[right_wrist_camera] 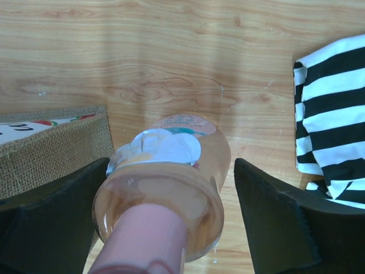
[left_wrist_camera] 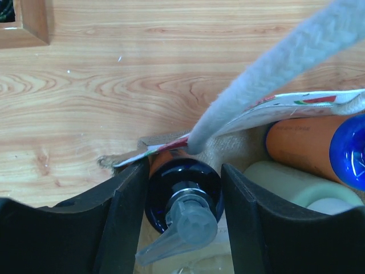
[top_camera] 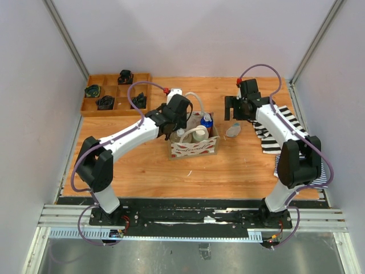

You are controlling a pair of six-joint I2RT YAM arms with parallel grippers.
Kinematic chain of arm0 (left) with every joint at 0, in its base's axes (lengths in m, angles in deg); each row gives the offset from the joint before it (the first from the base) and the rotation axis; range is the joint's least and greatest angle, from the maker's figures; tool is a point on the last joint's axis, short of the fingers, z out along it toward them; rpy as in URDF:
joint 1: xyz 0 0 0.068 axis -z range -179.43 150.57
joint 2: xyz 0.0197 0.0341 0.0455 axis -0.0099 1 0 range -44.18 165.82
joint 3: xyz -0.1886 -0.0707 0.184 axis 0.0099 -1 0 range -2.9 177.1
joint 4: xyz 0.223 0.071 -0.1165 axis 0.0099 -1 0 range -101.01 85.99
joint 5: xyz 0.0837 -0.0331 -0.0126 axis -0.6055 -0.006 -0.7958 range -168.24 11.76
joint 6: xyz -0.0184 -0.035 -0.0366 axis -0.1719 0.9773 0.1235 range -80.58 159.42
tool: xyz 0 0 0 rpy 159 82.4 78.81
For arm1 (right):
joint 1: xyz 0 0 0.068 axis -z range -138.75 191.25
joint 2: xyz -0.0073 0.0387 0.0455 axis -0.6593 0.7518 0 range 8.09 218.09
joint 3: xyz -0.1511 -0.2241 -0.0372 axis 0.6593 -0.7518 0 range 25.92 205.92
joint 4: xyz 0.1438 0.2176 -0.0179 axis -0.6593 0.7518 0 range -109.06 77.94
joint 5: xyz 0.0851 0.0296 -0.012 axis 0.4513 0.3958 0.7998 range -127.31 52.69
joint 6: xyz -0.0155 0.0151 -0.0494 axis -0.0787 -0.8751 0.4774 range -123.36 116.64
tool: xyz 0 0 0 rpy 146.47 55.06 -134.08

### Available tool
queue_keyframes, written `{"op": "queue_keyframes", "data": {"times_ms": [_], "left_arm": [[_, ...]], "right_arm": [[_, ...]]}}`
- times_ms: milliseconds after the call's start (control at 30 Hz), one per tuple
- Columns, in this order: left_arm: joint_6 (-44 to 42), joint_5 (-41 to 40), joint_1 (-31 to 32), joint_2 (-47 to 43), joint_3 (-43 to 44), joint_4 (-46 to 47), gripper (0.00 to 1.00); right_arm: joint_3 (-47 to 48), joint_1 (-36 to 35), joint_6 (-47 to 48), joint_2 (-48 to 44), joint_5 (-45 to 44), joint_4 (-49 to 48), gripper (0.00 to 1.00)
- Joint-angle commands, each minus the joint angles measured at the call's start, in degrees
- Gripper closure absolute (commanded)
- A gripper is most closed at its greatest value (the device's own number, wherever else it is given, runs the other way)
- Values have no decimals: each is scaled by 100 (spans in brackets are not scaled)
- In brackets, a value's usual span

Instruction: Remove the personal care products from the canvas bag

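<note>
Two hands: the left hand squeezes an amber pump bottle inside the canvas bag. The right hand is wide open, with a clear pink-capped bottle between its fingers, untouched, on the surface beside the bag.

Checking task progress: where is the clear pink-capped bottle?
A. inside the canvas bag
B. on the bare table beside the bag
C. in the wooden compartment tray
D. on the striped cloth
B: the clear pink-capped bottle is on the table between the canvas bag and the striped cloth, under the open right gripper.
</note>
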Motion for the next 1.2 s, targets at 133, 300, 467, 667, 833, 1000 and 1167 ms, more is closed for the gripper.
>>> {"op": "queue_keyframes", "data": {"times_ms": [133, 300, 467, 667, 833, 1000, 1167], "left_arm": [[-79, -46, 23, 590, 516, -1006, 31], [-24, 55, 23, 635, 517, -1157, 29], [19, 253, 23, 509, 367, -1224, 86], [-13, 197, 23, 289, 638, -1510, 100], [-140, -81, 23, 213, 1327, -1914, 100], [-276, -219, 23, 194, 1955, -2119, 99], [-362, -235, 23, 229, 2325, -2204, 100]], "right_arm": [[-220, 77, -65, -74, -1, -1, 0], [-234, 74, -94, -50, 56, -1, 2], [-255, 79, -83, -83, 15, 15, 2], [-249, 77, -91, -135, 10, 60, 1], [-281, 74, -138, -183, 41, 60, 1], [-303, 69, -132, -229, 14, 64, 1], [-316, 55, -109, -340, -69, 107, 1]]}}
